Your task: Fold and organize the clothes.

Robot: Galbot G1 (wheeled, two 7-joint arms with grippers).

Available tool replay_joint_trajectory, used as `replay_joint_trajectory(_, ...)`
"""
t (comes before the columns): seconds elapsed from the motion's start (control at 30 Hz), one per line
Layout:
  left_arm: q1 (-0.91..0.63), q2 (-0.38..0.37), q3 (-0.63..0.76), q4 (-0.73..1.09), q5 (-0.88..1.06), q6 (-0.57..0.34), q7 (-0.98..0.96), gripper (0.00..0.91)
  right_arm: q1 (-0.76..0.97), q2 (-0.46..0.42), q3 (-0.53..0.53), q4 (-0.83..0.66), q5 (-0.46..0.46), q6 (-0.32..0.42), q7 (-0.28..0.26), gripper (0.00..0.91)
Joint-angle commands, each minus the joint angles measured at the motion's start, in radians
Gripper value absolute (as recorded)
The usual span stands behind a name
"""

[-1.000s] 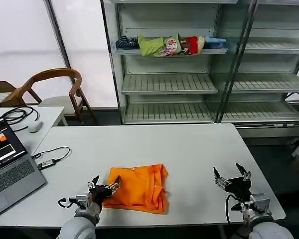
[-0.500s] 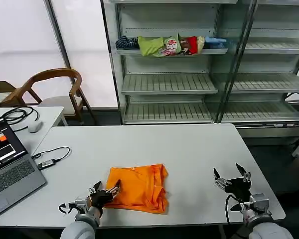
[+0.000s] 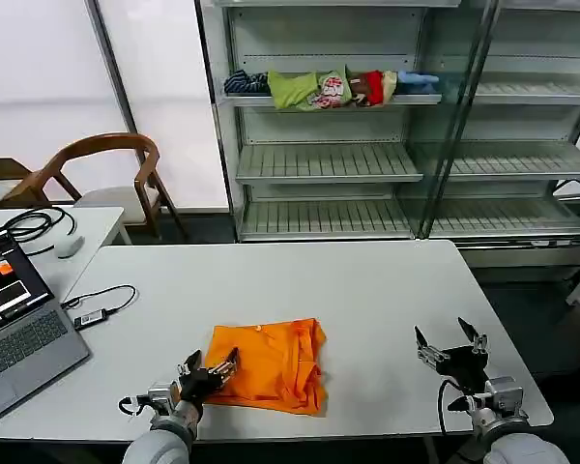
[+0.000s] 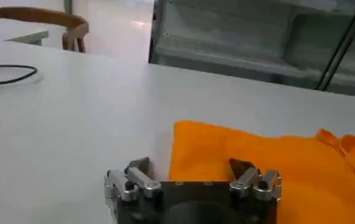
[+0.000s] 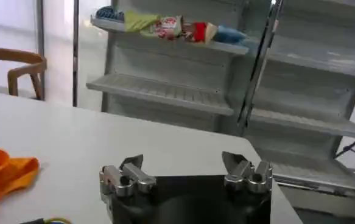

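Orange T-shirt (image 3: 269,365): lying folded on the white worktop (image 3: 367,290), near the front edge, left of centre.
Left gripper (image 3: 211,372): at the shirt's near left corner, fingers spread, one over the cloth and one over bare worktop, grasping nothing.
Right gripper (image 3: 451,345): well apart from the shirt, above the front right of the worktop, fingers released and empty.
Shelf behind: a multicoloured heap of garments (image 3: 319,87).

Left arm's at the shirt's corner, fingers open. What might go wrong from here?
1. The left gripper straddles the near-left corner of the orange T-shirt; one finger may drag the fold open.
2. The right edge lies bunched, so a pull could loosen the stack.
3. The right gripper hovers open, away from the shirt, so nothing pins the cloth.
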Motion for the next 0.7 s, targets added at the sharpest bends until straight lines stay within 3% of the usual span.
replay_joint_trajectory(0.03, 0.017, -0.005, 0.014, 0.013, 0.002, -0.003, -0.003, 0.081, -0.002, -0.002, 0.004, 0.001, 0.000, -0.001, -0.001, 0.907)
replay_joint_trajectory(0.1, 0.024, -0.006, 0.019, 0.000, 0.002, -0.004, -0.003, 0.020, -0.001, -0.002, 0.005, 0.001, 0.000, -0.001, -0.001, 0.907)
replay_joint_trajectory(0.7, 0.015, -0.009, 0.025, 0.002, 0.023, -0.016, 0.004, 0.020, 0.000, -0.001, 0.005, -0.007, 0.000, -0.001, -0.001, 0.907)
